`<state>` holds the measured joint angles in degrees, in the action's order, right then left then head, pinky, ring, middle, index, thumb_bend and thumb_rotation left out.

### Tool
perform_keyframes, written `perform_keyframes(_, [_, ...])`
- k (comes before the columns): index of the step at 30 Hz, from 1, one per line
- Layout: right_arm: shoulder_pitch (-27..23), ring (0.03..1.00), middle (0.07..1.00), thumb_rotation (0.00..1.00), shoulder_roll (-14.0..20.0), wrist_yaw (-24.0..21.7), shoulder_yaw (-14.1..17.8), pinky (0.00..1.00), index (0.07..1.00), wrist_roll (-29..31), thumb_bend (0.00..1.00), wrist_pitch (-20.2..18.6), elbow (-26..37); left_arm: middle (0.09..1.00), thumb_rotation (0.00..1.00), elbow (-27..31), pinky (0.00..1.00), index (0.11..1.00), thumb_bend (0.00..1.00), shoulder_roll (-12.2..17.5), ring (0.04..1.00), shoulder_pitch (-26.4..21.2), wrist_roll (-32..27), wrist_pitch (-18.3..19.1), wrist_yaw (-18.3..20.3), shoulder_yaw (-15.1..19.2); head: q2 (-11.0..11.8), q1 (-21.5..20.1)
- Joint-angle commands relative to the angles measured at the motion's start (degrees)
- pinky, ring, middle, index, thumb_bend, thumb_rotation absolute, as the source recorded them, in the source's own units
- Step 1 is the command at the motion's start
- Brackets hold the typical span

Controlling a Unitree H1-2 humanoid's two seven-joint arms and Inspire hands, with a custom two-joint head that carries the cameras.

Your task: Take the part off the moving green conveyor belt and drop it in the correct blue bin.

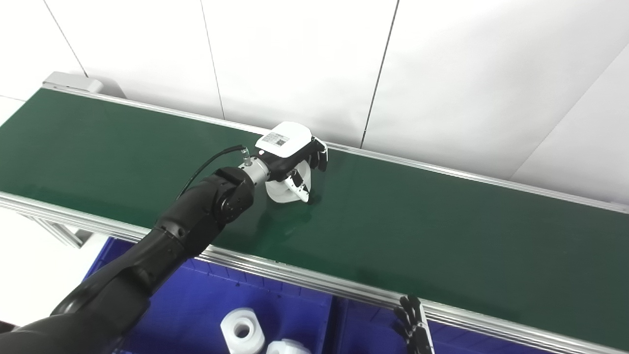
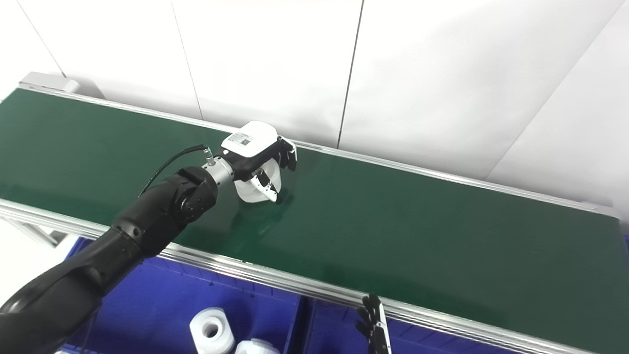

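A white round part (image 1: 281, 191) (image 2: 247, 191) rests on the green conveyor belt (image 1: 417, 216) near its middle. My left hand (image 1: 291, 153) (image 2: 255, 150) reaches over it from the left, fingers curled around the part's far side and thumb on its near side. Whether the part is lifted off the belt cannot be told. Only the fingertips of my right hand (image 1: 414, 328) (image 2: 373, 322) show at the bottom edge, fingers apart, holding nothing, below the belt's near rail.
Blue bins (image 1: 206, 300) sit below the belt's near aluminium rail (image 1: 295, 273). The left bin holds two white cylindrical parts (image 1: 242, 330). A divider separates it from a second bin (image 1: 363, 329) to the right. A white panelled wall stands behind the belt.
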<state>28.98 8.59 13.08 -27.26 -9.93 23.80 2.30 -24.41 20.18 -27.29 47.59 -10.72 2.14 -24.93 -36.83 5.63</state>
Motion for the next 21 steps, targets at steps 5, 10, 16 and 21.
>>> perform_keyframes(5, [0.6, 0.933, 0.963, 1.00, -0.7, -1.2, 0.5, 0.87, 1.000, 0.3, 0.95, 3.1, 1.6, 0.492, 0.00, 8.6, 0.34, 0.525, 0.50, 3.3, 0.388, -3.0, -0.3, 1.7, 5.4, 1.4, -0.2, 0.2])
perform_keyframes(10, [0.6, 0.932, 0.964, 1.00, -1.2, -2.3, 1.0, 0.87, 1.000, 0.5, 0.96, 3.1, 1.6, 0.495, 0.00, 19.6, 0.32, 0.524, 0.50, 4.6, 0.389, -3.2, -3.9, 2.1, 11.2, 3.8, -0.4, 0.2])
perform_keyframes(16, [0.4, 0.927, 0.961, 0.99, -1.6, -3.1, 1.5, 0.86, 1.000, 0.6, 0.95, 3.1, 1.6, 0.449, 0.00, 31.5, 0.25, 0.538, 0.50, 5.3, 0.352, -3.5, -6.4, 2.5, 16.4, 6.0, -0.8, 0.6])
perform_keyframes(21, [0.5, 0.927, 0.962, 0.99, -1.9, -3.9, 2.2, 0.86, 1.000, 0.6, 0.96, 3.1, 2.1, 0.493, 0.00, 42.2, 0.32, 0.530, 0.50, 5.4, 0.387, -2.2, -9.0, 6.7, 23.4, 7.9, -1.9, 1.5])
